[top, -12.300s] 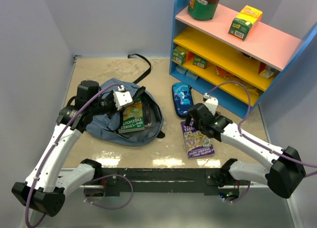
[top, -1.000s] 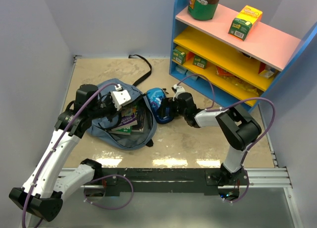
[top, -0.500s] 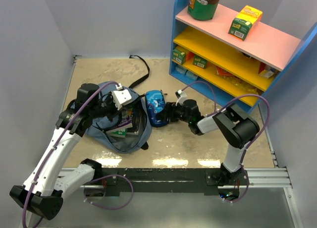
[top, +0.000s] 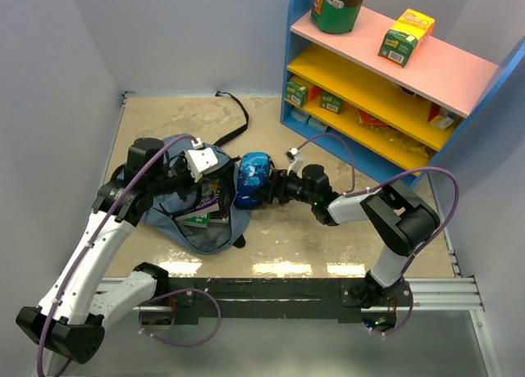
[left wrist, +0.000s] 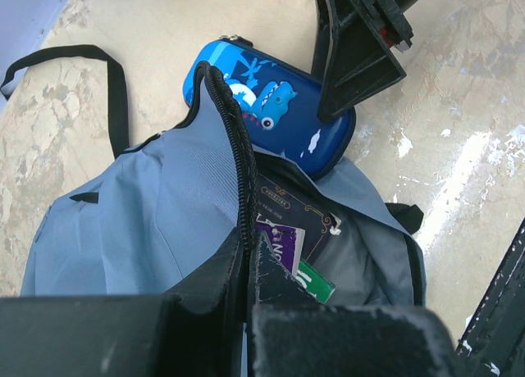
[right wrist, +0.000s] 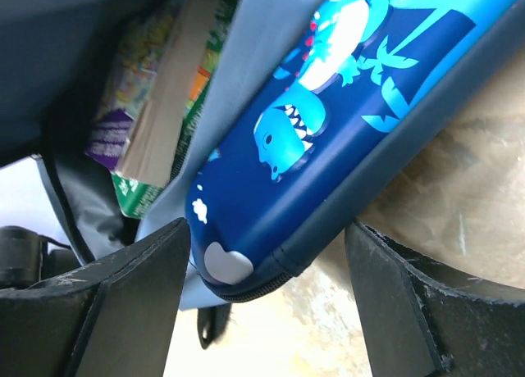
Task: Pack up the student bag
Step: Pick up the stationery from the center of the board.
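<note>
The slate-blue student bag [top: 184,217] lies at the left, its mouth facing right. My left gripper [top: 205,161] is shut on its black zipper rim [left wrist: 238,160] and holds the flap up. Books [left wrist: 289,239] show inside the bag, and also in the right wrist view [right wrist: 156,106]. The dark-blue printed pencil case [top: 250,179] lies tilted against the bag's rim, just outside the opening. My right gripper [top: 272,188] is open, with its fingers [right wrist: 123,295] on either side of the case's near end [right wrist: 271,229], gaps on both sides.
A blue shelf unit [top: 385,90] with small boxes and a green canister [top: 338,4] stands at the back right. The bag's black strap [top: 238,119] trails towards the back wall. Walls close in on the left and behind.
My right gripper has moved the pencil case left, up against the bag's mouth. The purple book that lay on the table earlier is inside the bag. The left gripper keeps hold of the rim.
</note>
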Controlling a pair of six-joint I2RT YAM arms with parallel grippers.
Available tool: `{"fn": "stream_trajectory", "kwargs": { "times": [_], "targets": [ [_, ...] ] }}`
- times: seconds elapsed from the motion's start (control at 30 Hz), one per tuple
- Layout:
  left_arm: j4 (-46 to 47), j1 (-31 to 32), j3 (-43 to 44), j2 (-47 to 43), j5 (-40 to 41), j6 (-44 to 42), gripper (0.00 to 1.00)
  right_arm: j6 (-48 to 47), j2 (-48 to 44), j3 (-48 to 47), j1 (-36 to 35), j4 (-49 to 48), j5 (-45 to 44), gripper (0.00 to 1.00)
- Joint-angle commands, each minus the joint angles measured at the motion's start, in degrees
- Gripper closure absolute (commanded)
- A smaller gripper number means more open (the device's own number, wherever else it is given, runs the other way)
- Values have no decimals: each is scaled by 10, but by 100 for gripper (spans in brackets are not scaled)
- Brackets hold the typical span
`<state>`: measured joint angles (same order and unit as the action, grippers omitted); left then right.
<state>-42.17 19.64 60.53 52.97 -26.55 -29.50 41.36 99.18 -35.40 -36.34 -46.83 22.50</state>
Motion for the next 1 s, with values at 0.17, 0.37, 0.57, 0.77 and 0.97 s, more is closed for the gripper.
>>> {"fn": "stream_trajectory", "kwargs": {
  "times": [0.17,0.37,0.57,0.77,0.97],
  "targets": [
    [42,2,5,-19,-27,7,100,50,51,-22,-8,-15,-46,22],
    [41,2,6,-17,-31,5,100,78,94,-37,-23,-46,-75,23],
    [38,2,8,-16,-32,2,100,62,119,-83,-54,30,-142,21],
    [34,3,9,-16,-30,0,100,80,97,-56,-59,-27,-146,50],
    [38,2,7,-16,-29,3,100,67,21,-24,-59,-26,-149,79]
  ]
}}
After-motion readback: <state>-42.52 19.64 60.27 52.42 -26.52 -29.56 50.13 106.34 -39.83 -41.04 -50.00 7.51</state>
